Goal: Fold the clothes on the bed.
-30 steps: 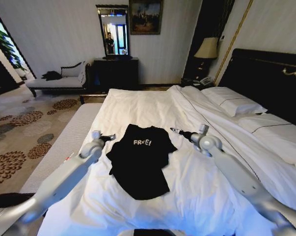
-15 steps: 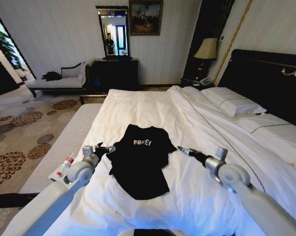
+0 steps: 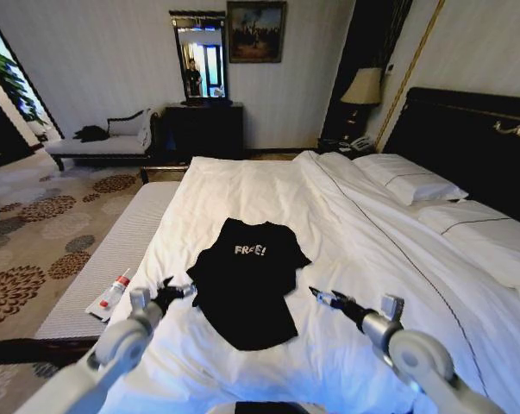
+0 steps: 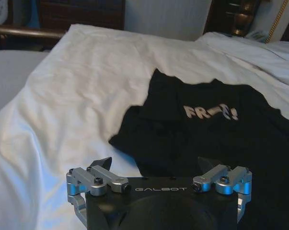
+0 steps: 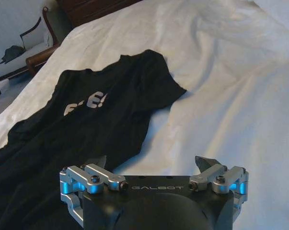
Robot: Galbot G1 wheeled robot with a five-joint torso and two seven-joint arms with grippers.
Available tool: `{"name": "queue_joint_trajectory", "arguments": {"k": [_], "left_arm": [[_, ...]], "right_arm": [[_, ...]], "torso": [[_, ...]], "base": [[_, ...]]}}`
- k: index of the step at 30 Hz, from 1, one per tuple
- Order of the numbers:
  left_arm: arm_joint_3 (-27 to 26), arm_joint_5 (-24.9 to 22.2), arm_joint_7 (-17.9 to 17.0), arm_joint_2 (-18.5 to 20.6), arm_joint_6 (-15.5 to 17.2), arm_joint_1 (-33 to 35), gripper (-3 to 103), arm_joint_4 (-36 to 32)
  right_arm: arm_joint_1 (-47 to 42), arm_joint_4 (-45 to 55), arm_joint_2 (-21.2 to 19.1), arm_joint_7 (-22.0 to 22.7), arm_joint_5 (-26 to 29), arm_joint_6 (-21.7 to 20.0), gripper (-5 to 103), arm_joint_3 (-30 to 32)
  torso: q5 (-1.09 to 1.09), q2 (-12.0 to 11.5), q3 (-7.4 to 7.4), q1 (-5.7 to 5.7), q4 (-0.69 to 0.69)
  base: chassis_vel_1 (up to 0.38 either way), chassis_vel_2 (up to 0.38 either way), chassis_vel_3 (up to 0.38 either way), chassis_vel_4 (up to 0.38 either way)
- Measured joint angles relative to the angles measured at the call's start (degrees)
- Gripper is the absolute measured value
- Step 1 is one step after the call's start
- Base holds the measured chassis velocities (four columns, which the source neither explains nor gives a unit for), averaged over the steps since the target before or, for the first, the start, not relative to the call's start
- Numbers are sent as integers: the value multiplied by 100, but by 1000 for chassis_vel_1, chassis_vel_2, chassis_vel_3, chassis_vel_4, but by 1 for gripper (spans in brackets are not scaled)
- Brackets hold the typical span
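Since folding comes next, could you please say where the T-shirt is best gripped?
Probably at the sleeves: the T-shirt lies flat on the bed, sleeves sticking out sideways. The open left claw and right claw flank it, so each comes from its own side.

Pale grey rounded arm shells, left gripper (image 4: 155, 168) with black housing marked GALBOT behind the jaws, silver metal linkages with dark screws either side, black pointed jaws, right gripper (image 5: 154, 164) built the same, blue-lit edges
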Motion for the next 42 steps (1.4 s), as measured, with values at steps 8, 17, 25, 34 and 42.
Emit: {"name": "queue_joint_trajectory", "arguments": {"k": [8,17,25,34,42], "left_arm": [[29,467,-57,26,-20,413,100,-260],[207,745,-92,226,53,497,98,-109],[512,647,-126,235,112,75,95,176],[737,407,-175,158,170,-339,81,488],[807,348,-167,149,228,-426,48,609]], "right_arm": [[164,-193,80,75,43,-14,100,-34],[174,-279,189,110,7,-13,100,-30],[216,-321,174,140,26,-5,100,-29],[239,-310,142,181,142,-15,100,23],[305,-271,128,286,293,-154,100,13]], "torso": [[0,0,1,0,0],[-1,-1,1,1,0],[-1,0,1,1,0],[-1,-1,1,1,-1],[0,-1,1,1,0]], "base": [[0,0,0,0],[0,0,0,0],[0,0,0,0],[0,0,0,0],[0,0,0,0]]}}
